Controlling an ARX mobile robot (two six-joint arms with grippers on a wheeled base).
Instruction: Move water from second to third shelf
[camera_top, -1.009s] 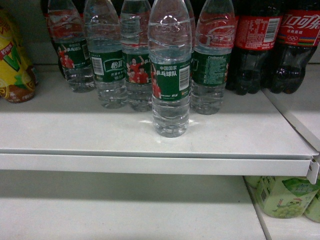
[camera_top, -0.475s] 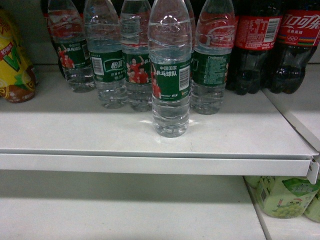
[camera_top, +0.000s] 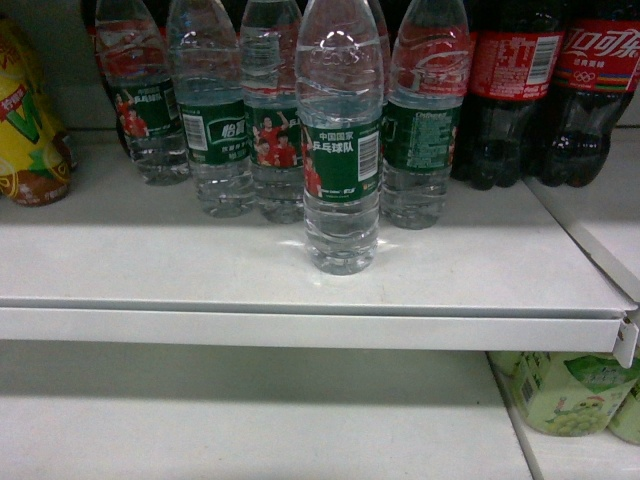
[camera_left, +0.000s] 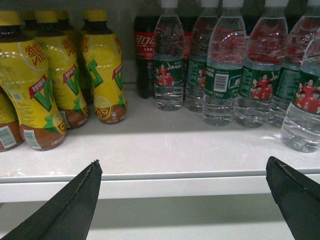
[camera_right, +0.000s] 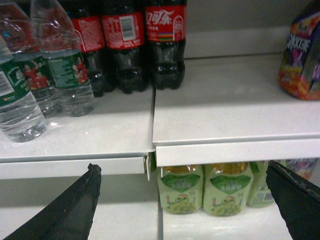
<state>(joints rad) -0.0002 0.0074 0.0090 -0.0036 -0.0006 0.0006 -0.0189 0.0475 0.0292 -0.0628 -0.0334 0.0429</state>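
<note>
Head view: a clear ribbed plastic bottle of water with a green label (camera_top: 341, 150) is seen upright at the centre of the frame, on a white metal shelf (camera_top: 150, 260), set forward of a row of like water bottles (camera_top: 215, 120) behind it. Dark cola bottles with red labels (camera_top: 545, 90) are placed at the upper right, and a yellow-labelled drink bottle (camera_top: 30, 130) is cut off at the left edge. Pale green bottles (camera_top: 565, 395) are visible at the lower right, on the shelf below.

In the left wrist view, the left gripper (camera_left: 185, 200) is shown with its two dark fingers (camera_left: 75, 200) spread wide at the lower corners of the frame, nothing held between them. The forward water bottle appears at the right edge (camera_left: 305, 100), and yellow bottles fill the upper left.

In the right wrist view, the right gripper (camera_right: 185, 200) is likewise spread wide and empty, its fingers (camera_right: 70, 205) at the lower corners. The forward water bottle is seen at the left edge (camera_right: 15, 100), the cola bottles at the upper centre, and a purple and orange package (camera_right: 302, 55) at the upper right.
</note>
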